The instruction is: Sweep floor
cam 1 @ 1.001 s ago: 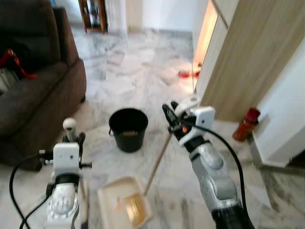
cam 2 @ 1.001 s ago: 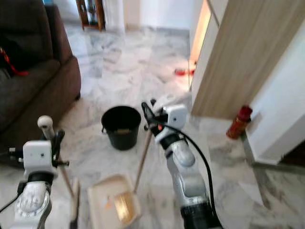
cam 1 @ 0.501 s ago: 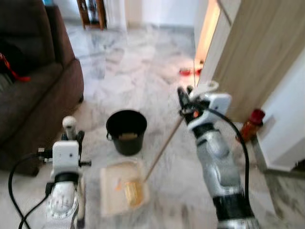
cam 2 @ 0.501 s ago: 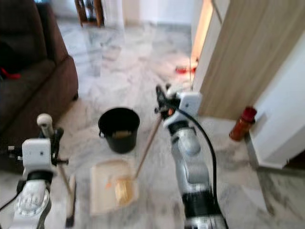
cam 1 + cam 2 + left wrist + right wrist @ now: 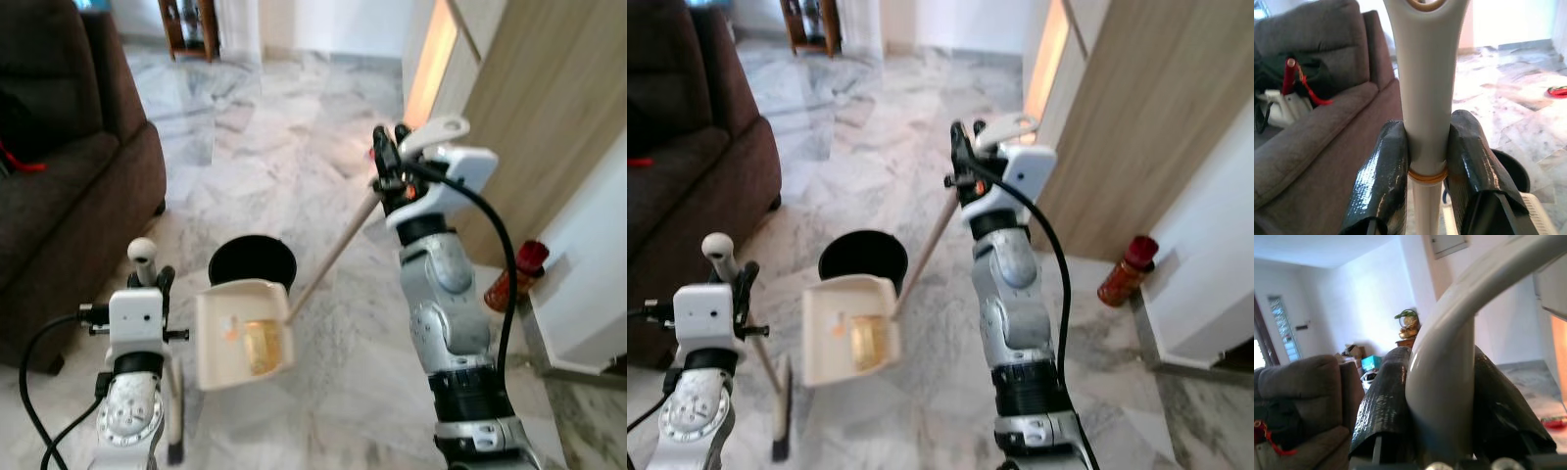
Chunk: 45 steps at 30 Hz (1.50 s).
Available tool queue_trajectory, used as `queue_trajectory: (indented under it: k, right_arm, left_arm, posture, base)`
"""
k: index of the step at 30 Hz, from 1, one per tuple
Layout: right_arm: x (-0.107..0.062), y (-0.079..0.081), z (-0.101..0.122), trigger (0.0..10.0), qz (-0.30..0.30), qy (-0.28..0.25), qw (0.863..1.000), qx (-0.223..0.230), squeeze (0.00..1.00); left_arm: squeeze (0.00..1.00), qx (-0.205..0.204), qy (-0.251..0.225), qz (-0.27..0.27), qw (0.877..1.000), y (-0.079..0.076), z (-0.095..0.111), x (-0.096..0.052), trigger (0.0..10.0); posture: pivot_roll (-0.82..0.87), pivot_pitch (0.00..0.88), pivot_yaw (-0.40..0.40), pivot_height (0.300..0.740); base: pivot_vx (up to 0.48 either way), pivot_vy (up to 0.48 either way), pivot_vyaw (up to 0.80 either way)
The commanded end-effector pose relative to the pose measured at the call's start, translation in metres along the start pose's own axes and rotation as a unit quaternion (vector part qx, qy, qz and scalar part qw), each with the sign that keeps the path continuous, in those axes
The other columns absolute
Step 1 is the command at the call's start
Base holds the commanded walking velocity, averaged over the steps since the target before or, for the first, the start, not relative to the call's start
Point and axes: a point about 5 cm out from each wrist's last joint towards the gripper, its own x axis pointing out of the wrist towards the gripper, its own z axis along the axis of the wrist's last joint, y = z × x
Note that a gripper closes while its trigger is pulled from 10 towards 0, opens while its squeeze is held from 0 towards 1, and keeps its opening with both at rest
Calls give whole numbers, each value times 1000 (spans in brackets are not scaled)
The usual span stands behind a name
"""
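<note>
Left gripper (image 5: 1426, 161) clamped on the broom handle (image 5: 1426, 83), broom upright at the robot's left, head on the marble floor (image 5: 294, 147). Right gripper (image 5: 1442, 396) clamped on the dustpan handle (image 5: 338, 250); dustpan (image 5: 240, 333) lifted and tilted just beside the black bucket (image 5: 253, 264), yellowish debris inside. Both look light, stiff and smooth plastic: grip high on handles, expect twist. Brown sofa (image 5: 69, 186) beyond on the left.

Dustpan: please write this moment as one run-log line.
right end effector: shut on dustpan handle | dustpan: raised beside bucket | left end effector: shut on broom
</note>
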Motion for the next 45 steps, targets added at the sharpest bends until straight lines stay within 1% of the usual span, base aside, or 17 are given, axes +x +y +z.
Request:
queue_trajectory:
  k: [1, 8, 11, 16, 32, 41, 45]
  right_arm:
    - [11, 12, 27, 10000, 18, -57, 998, 21, 0]
    - [11, 15, 27, 10000, 30, -56, 998, 20, 0]
    - [10, 17, 25, 10000, 35, -51, 998, 20, 0]
    - [9, 17, 23, 10000, 36, -46, 998, 29, 0]
    - [10, 20, 26, 10000, 48, -48, 997, 36, 0]
    - [10, 22, 28, 10000, 54, -50, 997, 32, 0]
    - [10, 23, 27, 10000, 57, -49, 997, 33, 0]
  left_arm:
    - [0, 13, -19, 9, 1000, 6, 6, 2, 10000]
    - [0, 14, -19, 12, 1000, 6, 6, 2, 10000]
    - [0, 14, -19, 11, 1000, 6, 6, 2, 10000]
    - [0, 14, -20, 11, 1000, 6, 6, 2, 10000]
    - [0, 14, -21, 13, 1000, 7, 6, 2, 10000]
    - [0, 15, -19, 13, 1000, 7, 5, 1, 10000]
    - [0, 16, -18, 14, 1000, 7, 5, 1, 10000]
  posture:
    - [77, 92, -25, 740]
    - [82, 92, -27, 740]
    - [80, 90, -26, 740]
    - [83, 84, -27, 740]
    - [87, 83, -28, 740]
    - [89, 87, -29, 740]
    - [91, 86, -30, 740]
  base:
    - [304, 0, 0]
    - [305, 0, 0]
    - [301, 0, 629]
    - [329, 0, 0]
    - [360, 0, 0]
    - [347, 0, 0]
    - [368, 0, 616]
